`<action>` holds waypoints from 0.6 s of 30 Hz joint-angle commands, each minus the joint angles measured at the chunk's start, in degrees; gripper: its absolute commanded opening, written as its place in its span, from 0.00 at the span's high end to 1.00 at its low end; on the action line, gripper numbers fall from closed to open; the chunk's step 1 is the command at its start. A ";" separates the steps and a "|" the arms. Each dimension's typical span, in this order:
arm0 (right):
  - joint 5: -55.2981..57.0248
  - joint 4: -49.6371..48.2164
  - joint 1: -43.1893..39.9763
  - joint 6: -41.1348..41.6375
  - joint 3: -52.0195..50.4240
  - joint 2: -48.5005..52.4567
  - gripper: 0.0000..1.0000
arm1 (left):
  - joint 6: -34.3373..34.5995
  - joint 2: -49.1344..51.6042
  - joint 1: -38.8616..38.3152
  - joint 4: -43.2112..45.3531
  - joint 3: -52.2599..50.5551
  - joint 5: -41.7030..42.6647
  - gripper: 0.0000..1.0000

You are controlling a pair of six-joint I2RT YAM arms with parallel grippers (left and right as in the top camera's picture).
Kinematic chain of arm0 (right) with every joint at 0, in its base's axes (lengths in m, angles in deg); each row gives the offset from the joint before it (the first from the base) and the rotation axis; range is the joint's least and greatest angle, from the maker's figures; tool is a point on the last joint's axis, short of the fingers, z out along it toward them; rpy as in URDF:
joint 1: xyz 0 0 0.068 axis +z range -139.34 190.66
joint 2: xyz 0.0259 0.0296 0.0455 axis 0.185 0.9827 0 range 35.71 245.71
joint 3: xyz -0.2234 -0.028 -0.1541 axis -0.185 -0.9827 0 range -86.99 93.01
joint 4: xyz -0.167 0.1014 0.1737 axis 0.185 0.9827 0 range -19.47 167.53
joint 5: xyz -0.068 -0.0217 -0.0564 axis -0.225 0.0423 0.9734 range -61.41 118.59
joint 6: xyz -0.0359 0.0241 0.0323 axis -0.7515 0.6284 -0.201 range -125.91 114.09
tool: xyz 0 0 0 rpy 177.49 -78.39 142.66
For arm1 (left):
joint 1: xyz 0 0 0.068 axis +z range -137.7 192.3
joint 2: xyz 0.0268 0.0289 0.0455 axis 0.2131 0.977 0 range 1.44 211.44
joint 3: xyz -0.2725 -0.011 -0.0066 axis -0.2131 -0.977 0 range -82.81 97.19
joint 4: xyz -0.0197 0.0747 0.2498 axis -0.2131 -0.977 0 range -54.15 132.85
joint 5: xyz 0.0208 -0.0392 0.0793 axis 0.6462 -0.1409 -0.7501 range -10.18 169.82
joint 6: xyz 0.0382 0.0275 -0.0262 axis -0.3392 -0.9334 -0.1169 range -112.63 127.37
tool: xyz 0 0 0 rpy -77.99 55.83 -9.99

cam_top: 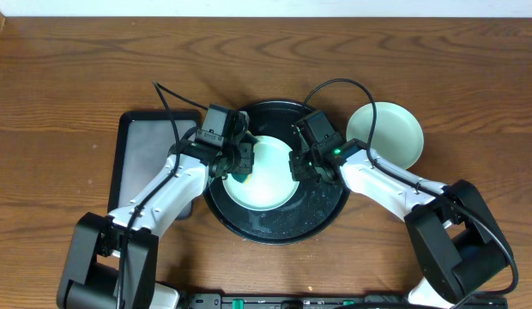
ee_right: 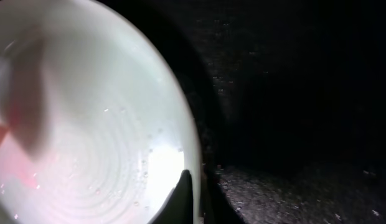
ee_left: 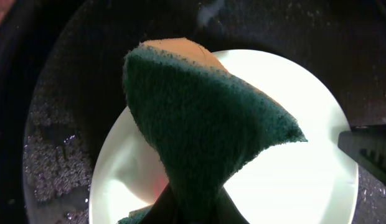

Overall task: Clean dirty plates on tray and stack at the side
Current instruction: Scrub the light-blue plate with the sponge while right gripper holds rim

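Your left tool (cam_top: 234, 160) was clenched on a sponge (ee_left: 199, 124). Only the left wrist view showed this plainly: the sponge was pinched narrow at the tool and flared wide away from it, its long axis running out from the tool, with the green face toward the camera and an orange back showing at the far edge. From overhead the sponge was little more than a yellow-green scrap under the tool.

It hung over the plate (cam_top: 270, 176), which lay hollow side up inside the tray (cam_top: 275, 230). Being round, the plate had no long axis. A faint reddish smear (ee_left: 159, 184) showed beside the sponge's pinched end.

Your right tool (cam_top: 301, 163) sat at the plate's right rim. Its wrist view showed one dark finger (ee_right: 182, 199) lying against the inside of that rim, with the other lost in the black of the tray, so I could not tell whether it gripped.

Overhead alone showed the second plate (cam_top: 386, 133) on the table (cam_top: 77, 69), just right of the tray, and a rectangular tray (cam_top: 150, 150) on the left.
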State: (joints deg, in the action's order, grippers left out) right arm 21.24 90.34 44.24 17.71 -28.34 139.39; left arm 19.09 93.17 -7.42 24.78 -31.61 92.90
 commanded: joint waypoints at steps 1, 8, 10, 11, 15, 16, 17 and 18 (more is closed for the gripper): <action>-1.42 -0.35 0.66 -0.09 0.50 0.50 0.89 | -0.52 0.74 -0.13 0.79 -0.46 -1.99 0.92; 0.48 -0.33 0.66 -0.09 0.48 0.52 0.92 | -0.55 0.76 -0.13 0.87 -0.46 -2.23 0.93; 0.85 -0.35 0.66 -0.09 0.48 0.66 0.92 | -0.55 0.76 -0.13 0.87 -0.46 -2.23 0.93; 1.16 -0.37 0.66 -0.09 0.48 0.87 0.91 | -0.55 0.76 -0.13 0.87 -0.46 -2.23 0.93; 1.29 -0.81 0.66 -0.07 0.48 2.12 0.92 | -0.55 0.76 -0.13 0.87 -0.46 -2.23 0.93; 1.29 -0.83 0.66 -0.07 0.48 2.25 0.96 | -0.55 0.76 -0.13 0.85 -0.46 -2.23 0.93; 1.27 -0.83 0.66 -0.07 0.48 2.27 0.99 | -0.57 0.76 -0.13 0.85 -0.46 -2.23 0.93; 1.27 -0.83 0.66 -0.07 0.48 2.27 0.99 | -0.57 0.76 -0.13 0.85 -0.46 -2.25 0.92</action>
State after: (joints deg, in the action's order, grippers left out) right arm 21.91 89.60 44.33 17.65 -28.34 140.85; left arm 19.09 93.60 -7.42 25.37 -31.71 91.44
